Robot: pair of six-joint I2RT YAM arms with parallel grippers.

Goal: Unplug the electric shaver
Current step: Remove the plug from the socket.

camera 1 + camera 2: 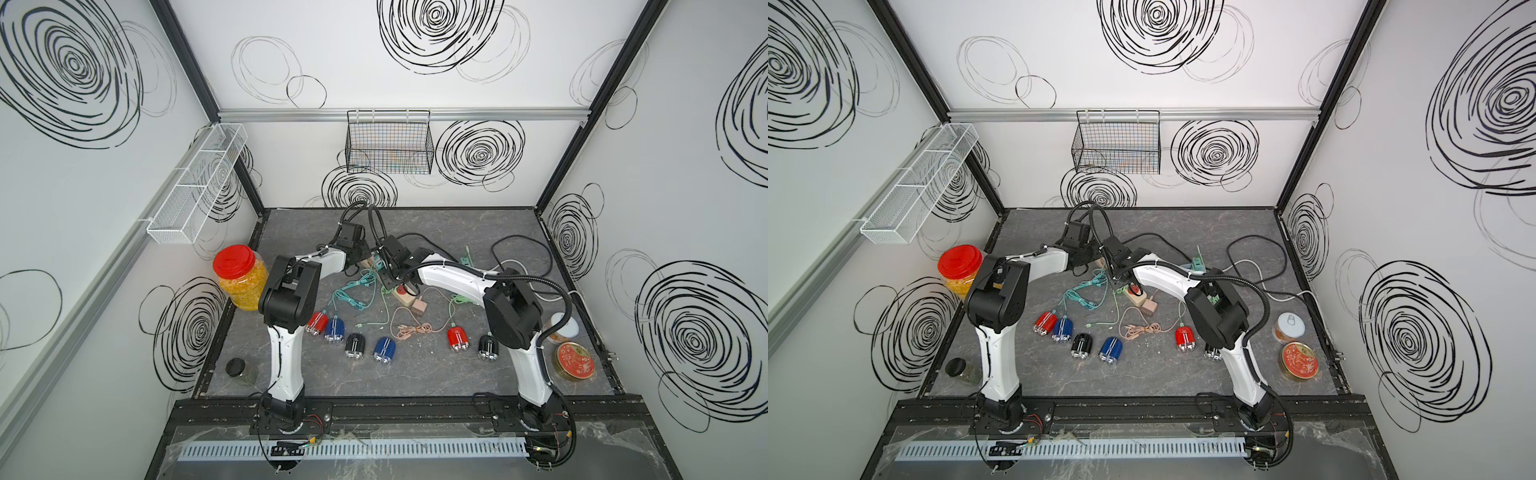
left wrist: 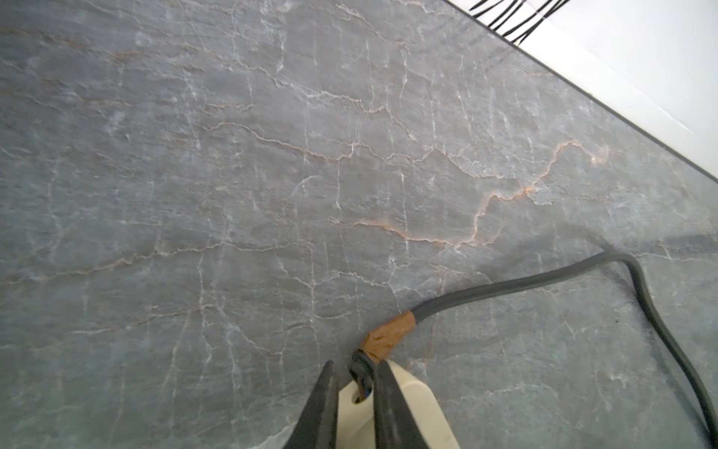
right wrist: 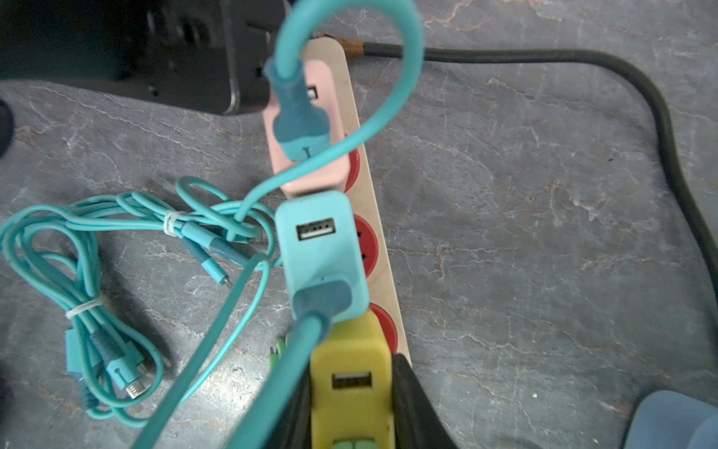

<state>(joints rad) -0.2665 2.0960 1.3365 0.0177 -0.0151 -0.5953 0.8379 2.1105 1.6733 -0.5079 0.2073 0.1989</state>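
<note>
Left end effector [image 2: 355, 375] pinches cream power strip [image 2: 419, 408] at its cord end, right end effector [image 3: 351, 388] clamps yellow USB adapter [image 3: 349, 346]; pull straight out, strip held down.

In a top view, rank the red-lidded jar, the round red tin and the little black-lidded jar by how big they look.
Largest: red-lidded jar
Then: round red tin
Smallest: black-lidded jar
The gaps look clear.

My cell: white walls [image 1: 353, 62] with black scribbled swirls, black posts [image 1: 187, 62] in the corners. Aluminium rail [image 1: 498, 113] runs along the back wall, and a black wire basket [image 1: 388, 145] hangs from it. White mesh shelf [image 1: 195, 183] on the left wall. Floor [image 1: 415, 374] is a grey marble-look slab with pale veins. Light is even, shadows soft.
</note>
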